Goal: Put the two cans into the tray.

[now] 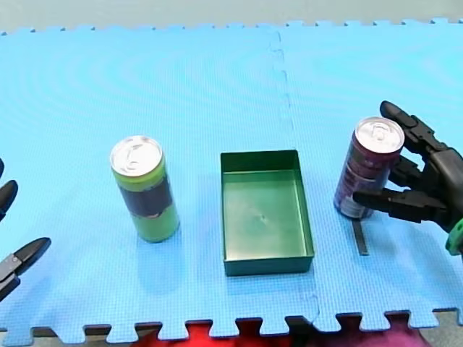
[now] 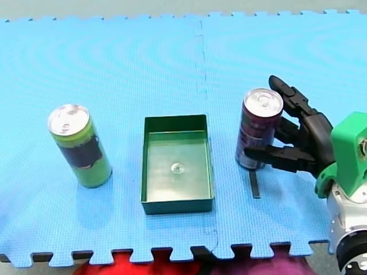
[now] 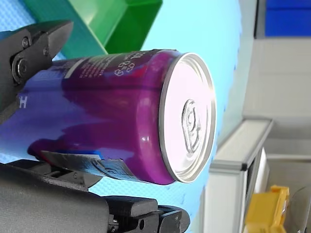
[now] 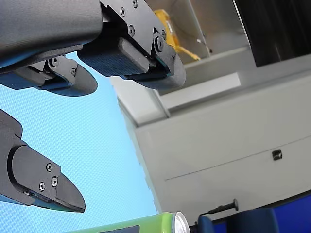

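Observation:
A purple can (image 1: 369,168) stands upright on the blue mat, right of the green tray (image 1: 268,266). My right hand (image 1: 394,170) is shut on it, thumb across the front low down and fingers behind. The first wrist view has the same purple can (image 3: 121,111) pressed between that hand's black fingers (image 3: 58,204). A green can with a dark band (image 1: 145,189) stands upright left of the tray, apart from it. My left hand (image 1: 14,253) is at the mat's left edge, well short of the green can and holding nothing. The tray holds no can.
A blue foam mat (image 1: 217,94) covers the table, with a seam running down behind the tray. A short dark strip (image 1: 359,235) lies on the mat beside the purple can's base. The second wrist view shows the green can's top (image 4: 141,225) past black fingers.

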